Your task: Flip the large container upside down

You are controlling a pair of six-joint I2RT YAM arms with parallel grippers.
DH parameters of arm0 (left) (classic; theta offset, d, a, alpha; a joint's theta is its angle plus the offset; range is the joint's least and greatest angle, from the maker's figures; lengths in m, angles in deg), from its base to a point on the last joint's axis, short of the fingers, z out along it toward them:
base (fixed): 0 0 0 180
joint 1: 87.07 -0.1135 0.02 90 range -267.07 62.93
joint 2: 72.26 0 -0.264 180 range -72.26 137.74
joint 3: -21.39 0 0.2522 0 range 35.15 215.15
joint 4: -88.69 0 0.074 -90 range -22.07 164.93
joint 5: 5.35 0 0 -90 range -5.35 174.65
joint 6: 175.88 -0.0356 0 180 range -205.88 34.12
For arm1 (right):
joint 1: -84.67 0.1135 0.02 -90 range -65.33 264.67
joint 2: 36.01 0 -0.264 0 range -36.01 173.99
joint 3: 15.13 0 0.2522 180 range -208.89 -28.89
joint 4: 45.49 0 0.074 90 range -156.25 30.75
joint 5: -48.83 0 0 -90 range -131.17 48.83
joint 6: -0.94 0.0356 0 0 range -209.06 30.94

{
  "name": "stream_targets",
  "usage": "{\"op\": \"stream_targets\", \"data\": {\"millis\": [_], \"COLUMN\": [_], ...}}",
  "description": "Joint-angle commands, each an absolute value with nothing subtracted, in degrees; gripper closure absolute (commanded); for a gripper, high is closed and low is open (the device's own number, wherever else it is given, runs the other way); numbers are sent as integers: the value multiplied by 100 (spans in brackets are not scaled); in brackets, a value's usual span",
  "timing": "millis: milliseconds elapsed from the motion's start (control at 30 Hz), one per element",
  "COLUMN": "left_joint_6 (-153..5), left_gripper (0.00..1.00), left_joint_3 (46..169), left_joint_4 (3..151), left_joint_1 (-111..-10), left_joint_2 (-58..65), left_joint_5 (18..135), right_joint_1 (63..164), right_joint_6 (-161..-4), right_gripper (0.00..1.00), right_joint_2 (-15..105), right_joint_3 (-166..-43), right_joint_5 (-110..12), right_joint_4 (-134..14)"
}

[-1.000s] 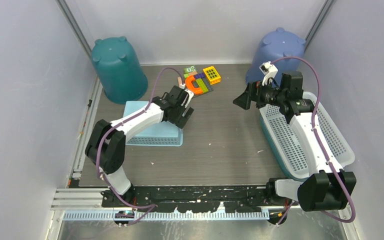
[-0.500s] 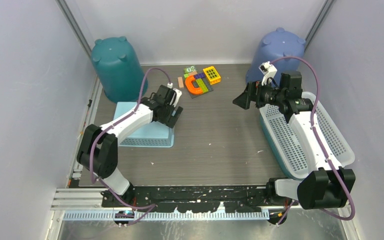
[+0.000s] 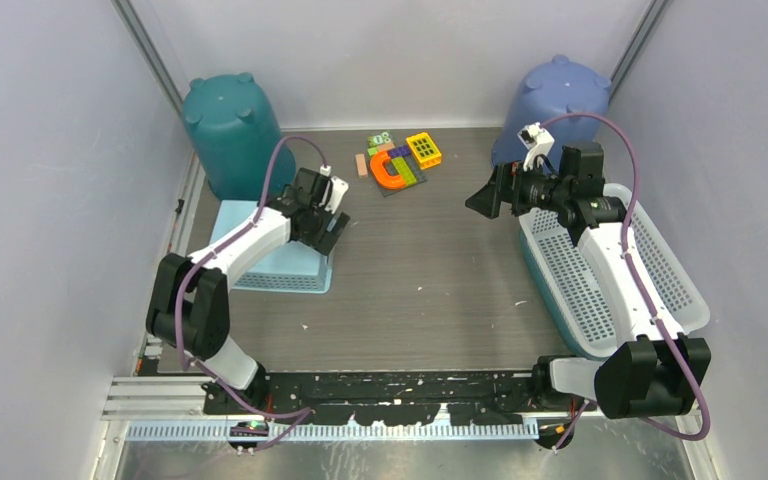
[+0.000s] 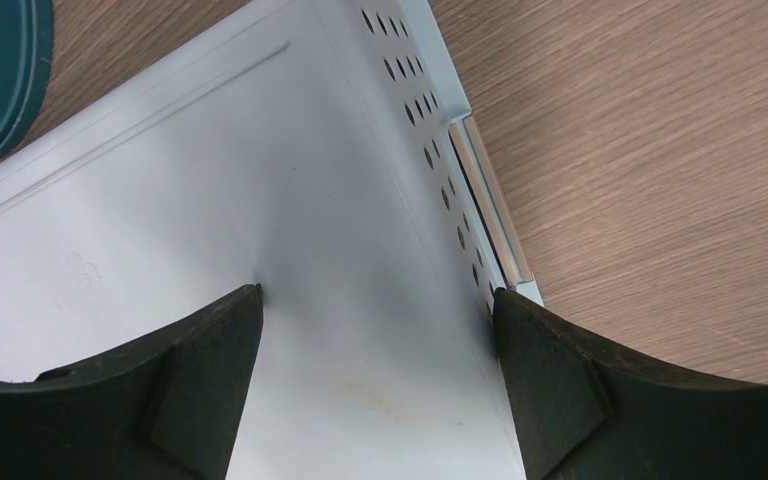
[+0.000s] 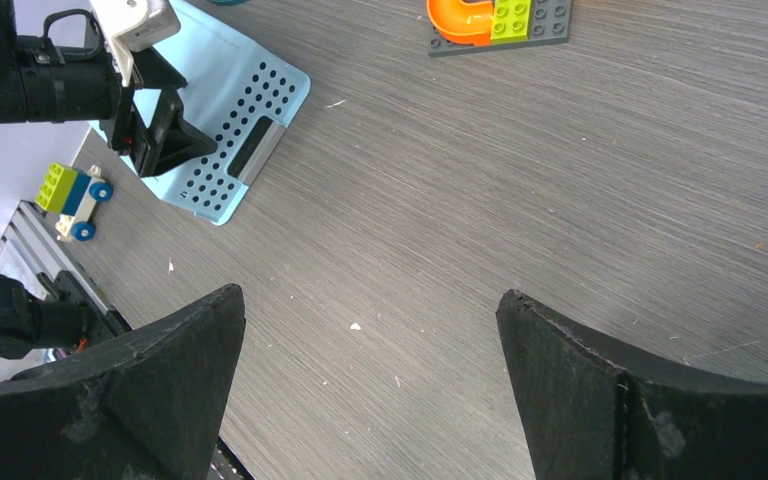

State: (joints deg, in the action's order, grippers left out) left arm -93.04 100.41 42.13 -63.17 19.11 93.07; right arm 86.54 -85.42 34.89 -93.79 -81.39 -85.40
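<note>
The light blue perforated container (image 3: 290, 268) lies base-up at the left of the table, also in the left wrist view (image 4: 210, 180) and the right wrist view (image 5: 230, 120). My left gripper (image 3: 328, 232) is open over the middle of its right edge. One fingertip (image 4: 230, 320) rests on the flat base and the other fingertip (image 4: 520, 330) stands against the holed side wall. My right gripper (image 3: 475, 203) hangs open above the bare table at mid right (image 5: 370, 295), with nothing between its fingers.
An upturned teal bucket (image 3: 237, 135) stands just behind the container, and an upturned blue bucket (image 3: 555, 100) stands back right. A white lattice basket (image 3: 610, 270) lies under the right arm. Toy bricks (image 3: 398, 160) sit at the back centre. A small toy car (image 5: 72, 197) lies left of the container.
The left gripper has moved left and slightly back, and the light blue container has slid left with it, closer to the teal bucket. The right arm has stayed put.
</note>
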Motion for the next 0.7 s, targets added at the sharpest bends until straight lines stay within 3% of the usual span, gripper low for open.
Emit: {"op": "stream_targets", "data": {"millis": [0,667], "left_joint_6": [-9570,-9842], "left_gripper": [15,15], "left_joint_3": [9788,9775], "left_joint_4": [3948,4111], "left_joint_1": [-6628,-7196], "left_joint_2": [1830,1911], "left_joint_5": [9104,9047], "right_joint_1": [8643,8645], "right_joint_6": [-8481,-8483], "right_gripper": [0,0], "right_joint_2": [3436,3393], "right_joint_3": [-9395,-9367], "right_joint_5": [-8265,-8300], "right_joint_4": [-8319,-8320]}}
